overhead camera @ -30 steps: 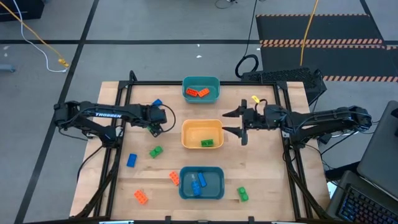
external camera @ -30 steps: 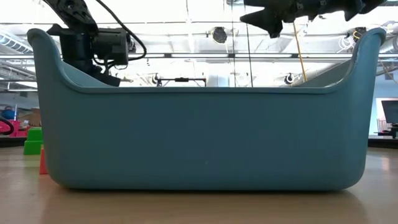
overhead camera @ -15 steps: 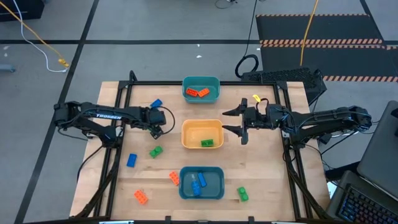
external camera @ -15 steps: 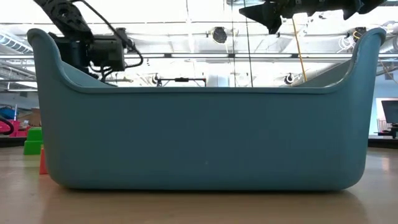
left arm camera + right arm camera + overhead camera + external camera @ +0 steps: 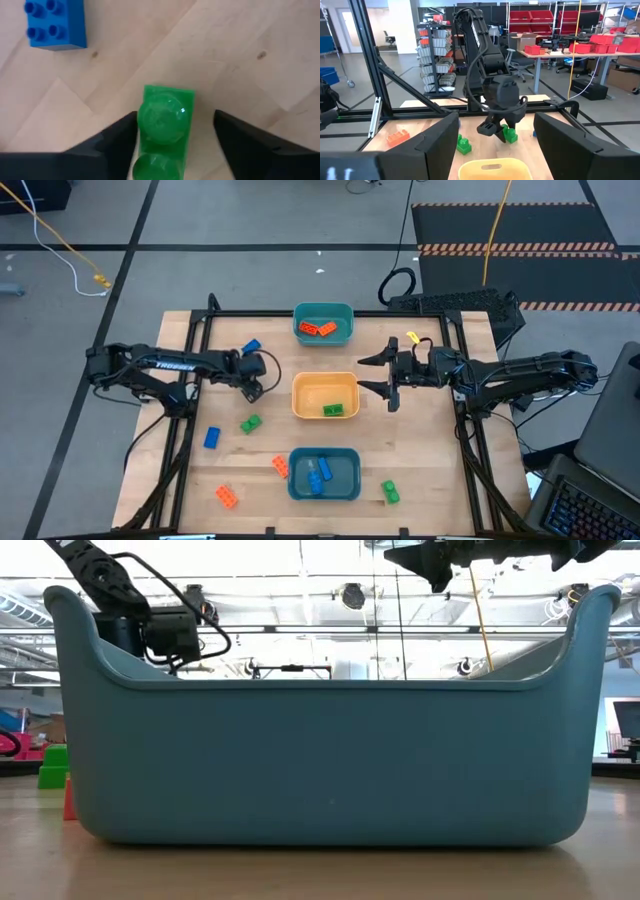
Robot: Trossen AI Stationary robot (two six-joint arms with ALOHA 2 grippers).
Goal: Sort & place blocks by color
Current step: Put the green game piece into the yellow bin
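Observation:
My left gripper [image 5: 176, 116] is open and points steeply down over a small green block [image 5: 162, 120] that lies flat on the wooden table, left of the yellow bin [image 5: 325, 387]. Its fingers stand on either side of the block. In the high view the gripper [image 5: 254, 386] hides this block. The right wrist view shows the block [image 5: 509, 134] at its fingertips. My right gripper [image 5: 386, 377] waits open, level and raised, right of the yellow bin. Other loose blocks are green [image 5: 250, 423], blue [image 5: 212, 438] and orange [image 5: 281, 466]. My left gripper comes at the green block from above, pointing down. One finger [image 5: 117, 137] stands right at the block's long side [image 5: 142, 125]. Whether it touches, I cannot tell. The other finger [image 5: 235, 135] is clear of the block, which rests on the table.
The far teal bin [image 5: 323, 311] holds orange blocks and the near teal bin [image 5: 348, 480] holds blue ones. A green block [image 5: 333, 410] lies in the yellow bin. More blocks lie loose: blue [image 5: 250, 347], orange [image 5: 227, 496] and green [image 5: 390, 493]. The near bin [image 5: 320, 760] fills the low view.
My left gripper has sunk toward the table over the green block and tipped more steeply downward. The blocks and my right gripper have kept still.

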